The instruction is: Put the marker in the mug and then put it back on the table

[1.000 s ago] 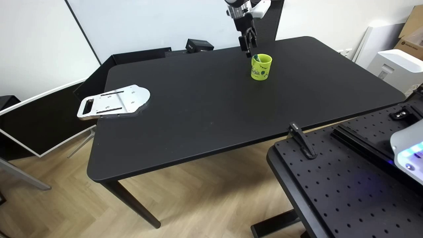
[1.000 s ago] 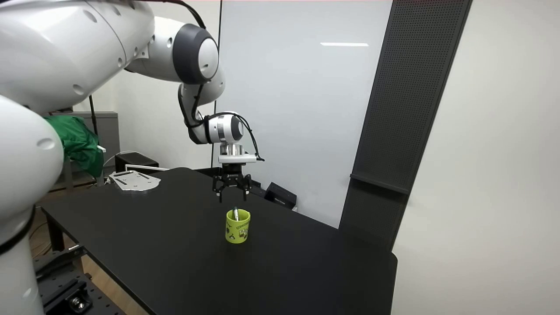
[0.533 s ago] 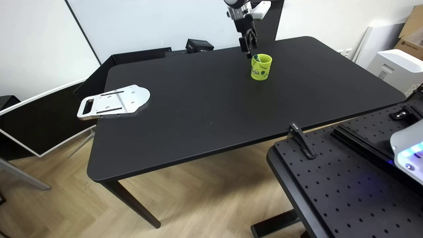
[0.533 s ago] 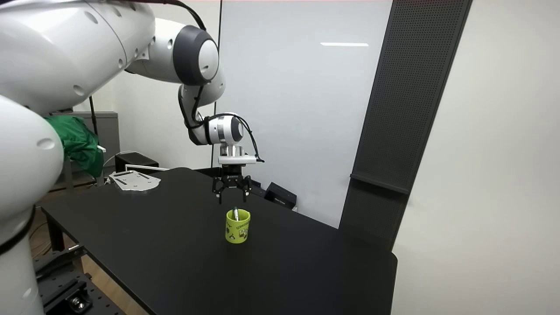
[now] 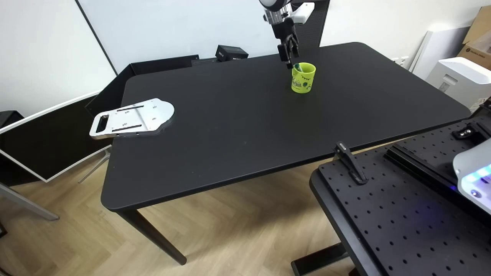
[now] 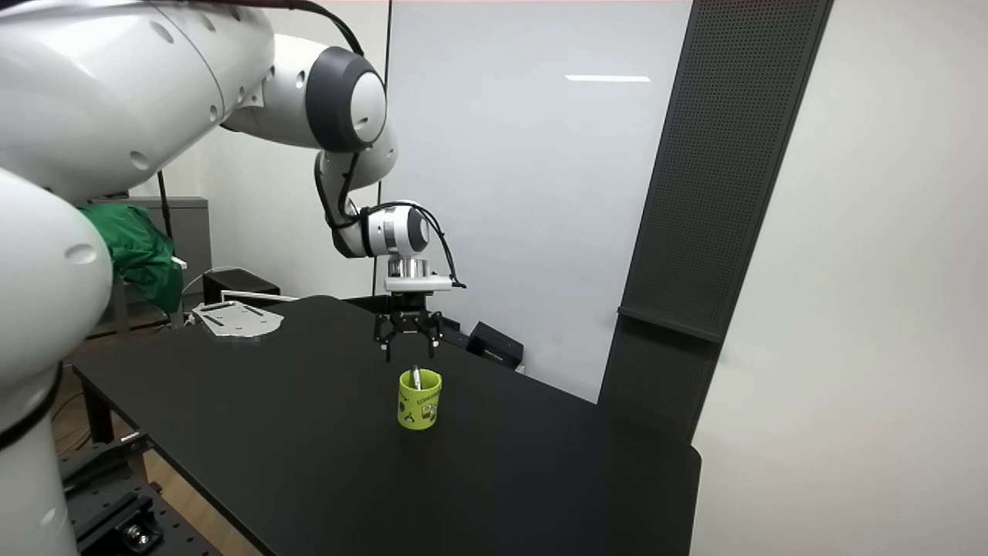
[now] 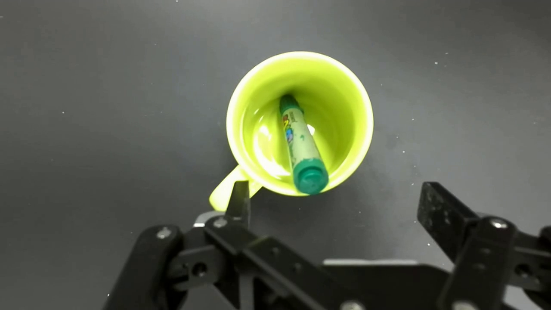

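Gripper: I have my gripper (image 6: pixel 410 357) pointing down, its fingers (image 7: pixel 443 211) spread wide, above the table (image 5: pixel 215 126) and near the top of the mug (image 5: pixel 302 83).
Marker: I see the marker (image 7: pixel 303 142) inside the mug, tilted, with a pale printed barrel and green ends; one end sits low, the other reaches the rim on the gripper's side in my wrist view.
Mug: yellow-green, upright on the table; one finger covers part of its handle (image 7: pixel 226 193) in the wrist view, and I cannot tell how near those two are.
Silver plate: the silver plate (image 5: pixel 142 115) lies at the table's edge, one end overhanging, well apart from the mug.
Perforated board: in an exterior view I have the perforated board (image 5: pixel 383 207) just beside the table.
Arm: my white arm (image 6: pixel 185 77) stretches out over the table.
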